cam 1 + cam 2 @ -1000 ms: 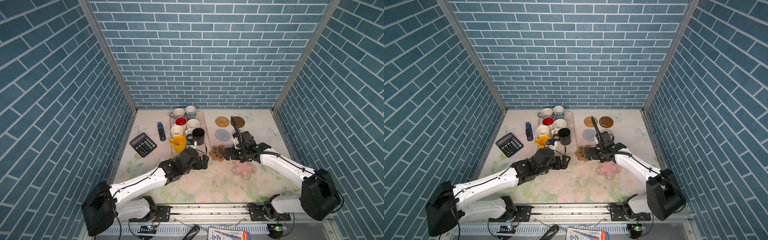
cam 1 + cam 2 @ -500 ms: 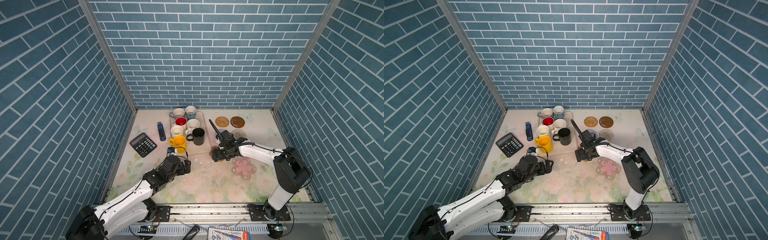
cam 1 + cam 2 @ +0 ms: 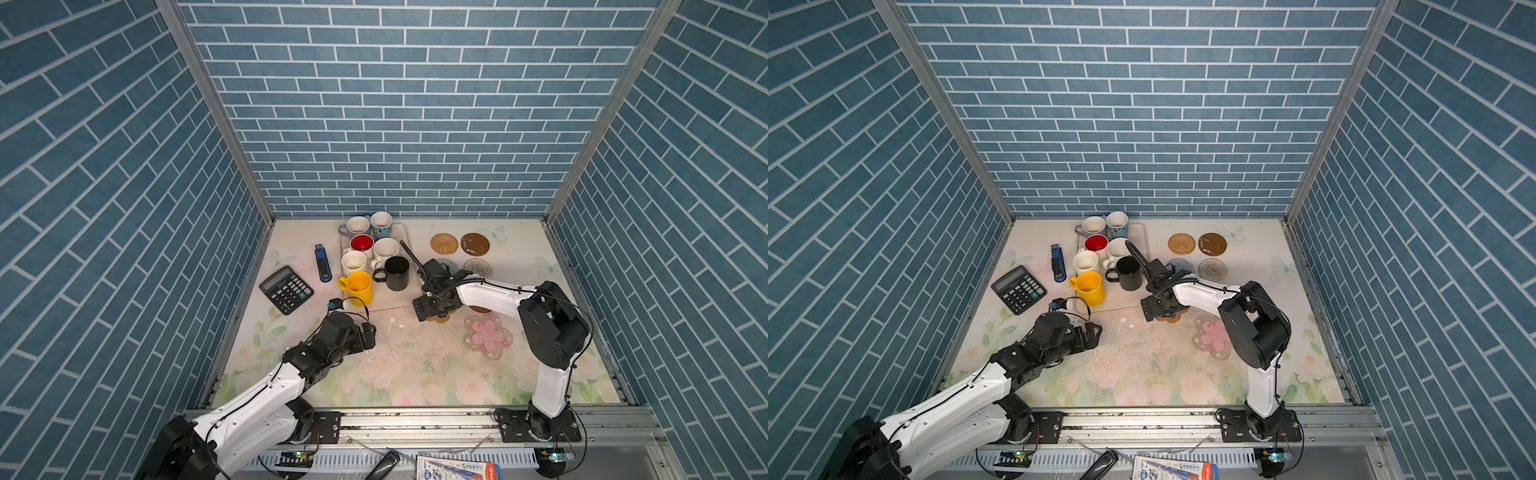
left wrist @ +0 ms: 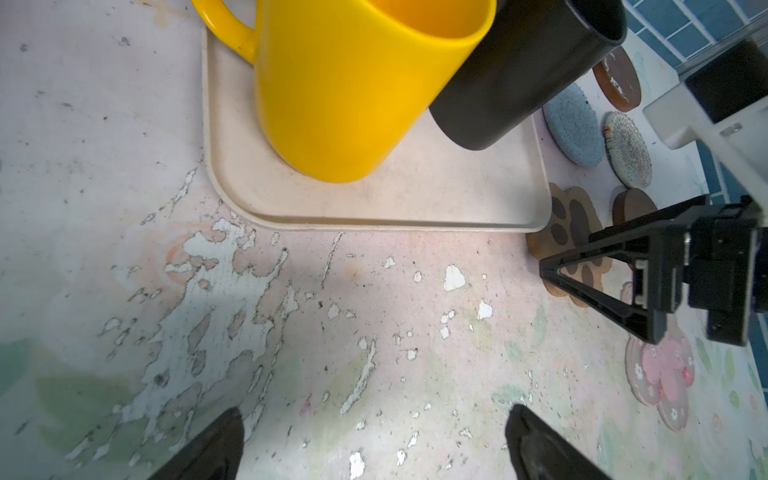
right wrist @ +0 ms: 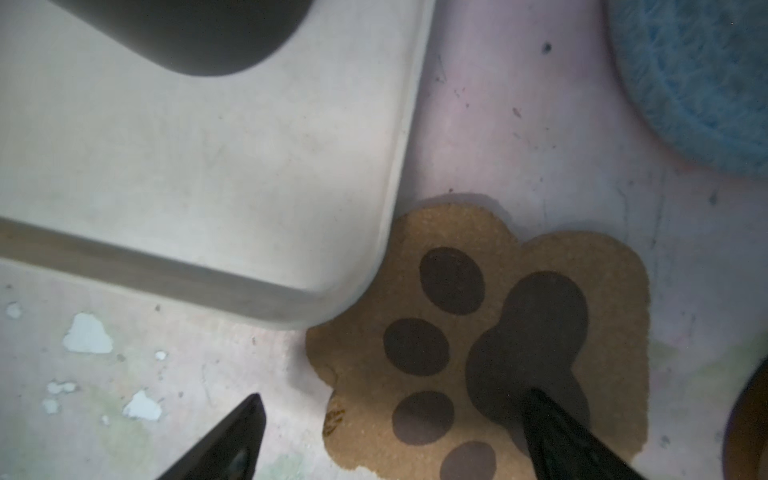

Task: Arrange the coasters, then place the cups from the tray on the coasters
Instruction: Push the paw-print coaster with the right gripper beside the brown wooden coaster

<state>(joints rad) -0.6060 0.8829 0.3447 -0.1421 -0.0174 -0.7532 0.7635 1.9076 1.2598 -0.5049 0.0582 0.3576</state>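
The beige tray (image 3: pixel 409 241) (image 4: pixel 415 199) at the back centre carries several cups, with the yellow cup (image 3: pixel 358 286) (image 4: pixel 353 83) and the black cup (image 3: pixel 397 272) (image 4: pixel 519 70) at its front. My right gripper (image 3: pixel 428 309) (image 5: pixel 395 411) stands open low over the brown paw-shaped coaster (image 5: pixel 519 332) (image 4: pixel 569 232) at the tray's front right corner. One finger is above that coaster, the other above bare table. My left gripper (image 3: pixel 368 334) (image 4: pixel 374 436) is open and empty over the mat in front of the tray. The other coasters (image 3: pixel 444 243) lie to the right of the tray.
A woven tan coaster, a brown disc (image 3: pixel 475 244), a pale blue coaster (image 5: pixel 706 83), a whitish woven one (image 3: pixel 478 268) and a pink flower one (image 3: pixel 486 336) lie on the right. A second brown disc (image 4: pixel 633 205) sits under the right arm. A calculator (image 3: pixel 286 289) and a blue stapler (image 3: pixel 323 262) lie on the left.
My right gripper has swung left to the tray's front right corner, over the paw-shaped coaster. My left arm has drawn back to the left. Both grippers stay open.
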